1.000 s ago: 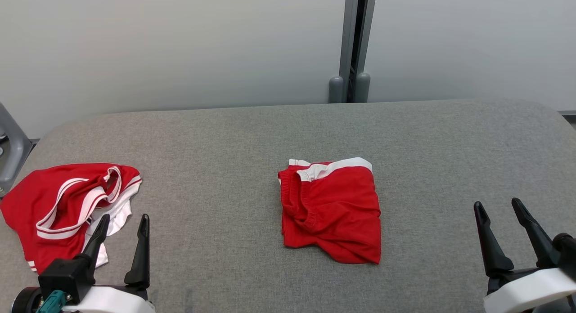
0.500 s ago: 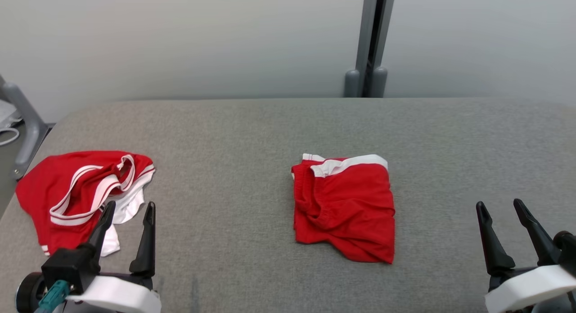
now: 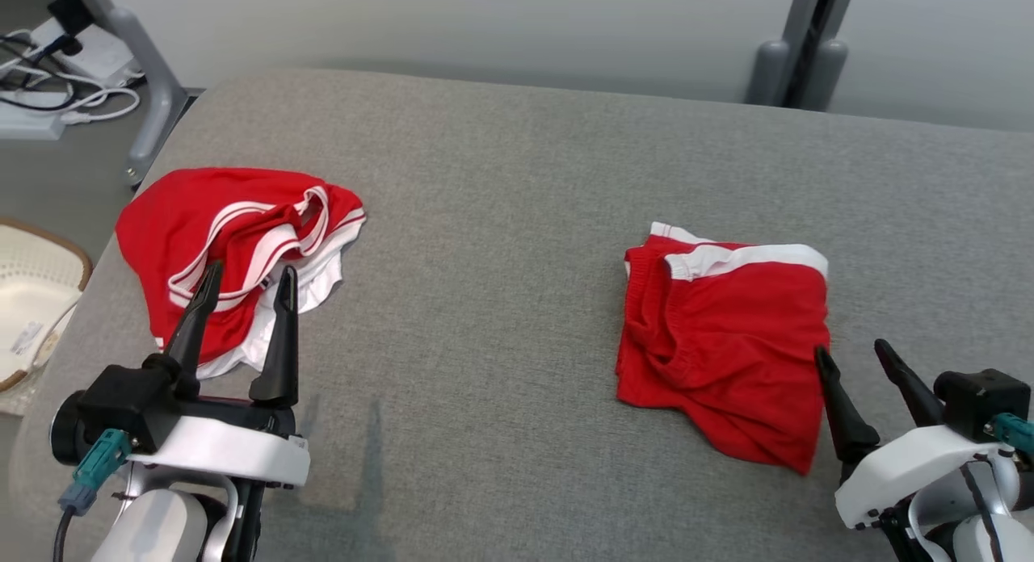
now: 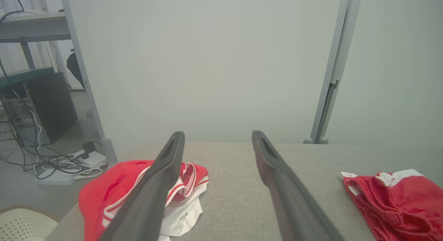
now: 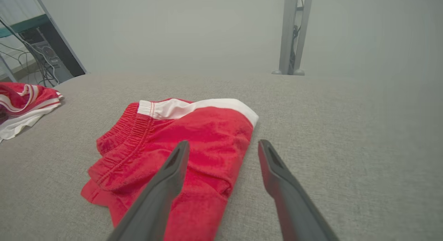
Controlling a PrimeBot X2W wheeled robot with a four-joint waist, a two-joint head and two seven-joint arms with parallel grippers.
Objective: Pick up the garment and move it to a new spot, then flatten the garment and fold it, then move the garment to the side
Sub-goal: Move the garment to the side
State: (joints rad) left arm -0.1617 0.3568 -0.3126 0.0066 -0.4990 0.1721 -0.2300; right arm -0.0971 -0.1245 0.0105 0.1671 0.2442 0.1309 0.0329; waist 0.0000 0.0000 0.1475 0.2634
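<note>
Two red garments lie well apart on the grey padded surface [image 3: 485,223]. A crumpled garment [image 3: 234,239] with white stripes sits in a loose heap near the left edge, and a pair of folded shorts [image 3: 727,336] lies flat right of centre, its white waistband turned toward the far wall. The left pincer [image 3: 250,268] is spread wide and holds nothing. Its fingers point over the near edge of the crumpled heap, which the left wrist view shows lying partly beneath one finger. Despite that lineup, the folded shorts look like the piece about to be picked up, though the heap has not yet been flattened or folded. The right pincer [image 3: 850,348] is likewise spread and empty. It hangs at the right-hand edge of the folded shorts, with one finger crossing the red cloth and the other over bare fabric. It looks to be reaching for the shorts rather than parked. The shorts look finished, lying compact and squared. The heap's bunched layers and loose white lining will likely need a pinch on a single edge, or the cloth will drag up in a wad. A pale basket [image 3: 32,295] sits beyond the surface's left edge.
</note>
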